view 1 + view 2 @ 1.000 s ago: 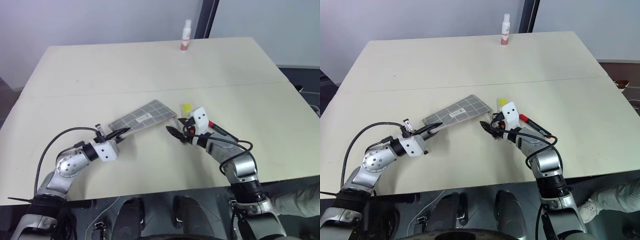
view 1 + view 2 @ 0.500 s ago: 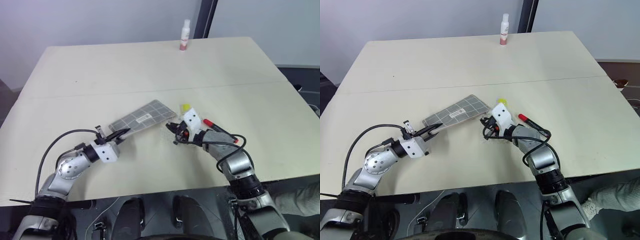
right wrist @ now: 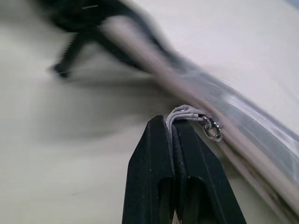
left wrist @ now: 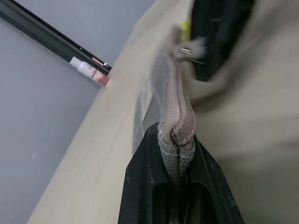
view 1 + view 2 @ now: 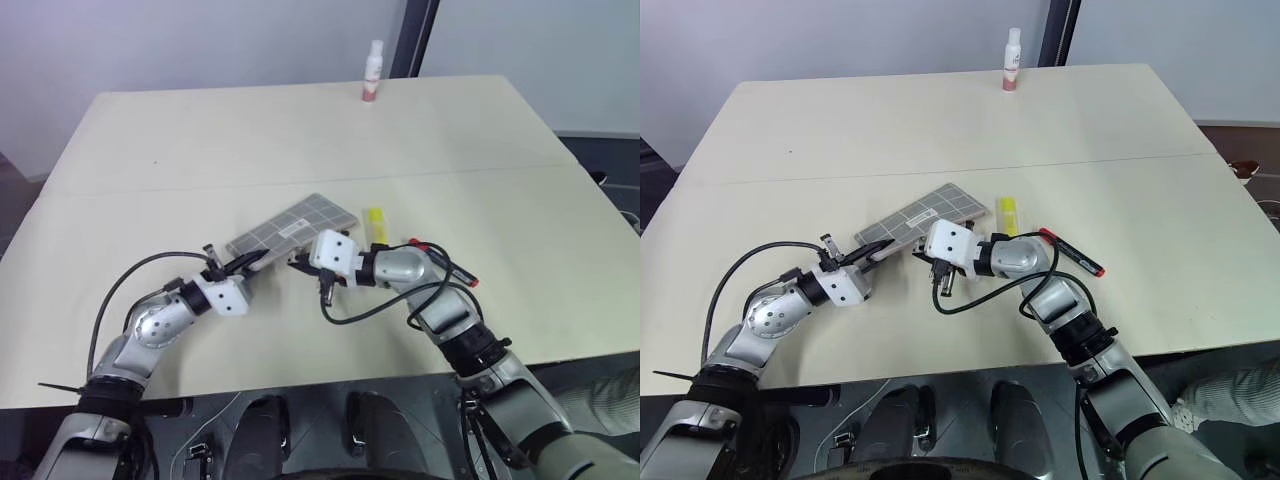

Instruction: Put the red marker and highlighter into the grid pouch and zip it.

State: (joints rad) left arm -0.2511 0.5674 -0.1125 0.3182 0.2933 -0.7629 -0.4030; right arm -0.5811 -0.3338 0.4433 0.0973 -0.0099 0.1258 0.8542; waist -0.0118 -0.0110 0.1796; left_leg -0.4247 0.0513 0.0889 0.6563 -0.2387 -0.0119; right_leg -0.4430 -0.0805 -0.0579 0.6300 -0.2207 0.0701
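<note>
Grey grid pouch [image 5: 292,226] lies near the middle of the desk [image 5: 500,140]. The left end effector [image 4: 176,154] is clamped on its fabric corner; the right end effector [image 3: 172,135] is pinched on what looks like the pale zipper pull cord [image 3: 187,112]. Highlighter [image 5: 374,222] and red marker [image 5: 440,262] lie beside the pouch on the desk.

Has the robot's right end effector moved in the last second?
Yes. The right end effector swung toward the robot's left, from beside the highlighter across to the near edge of the grid pouch, where it is shut on the zipper pull cord.
</note>
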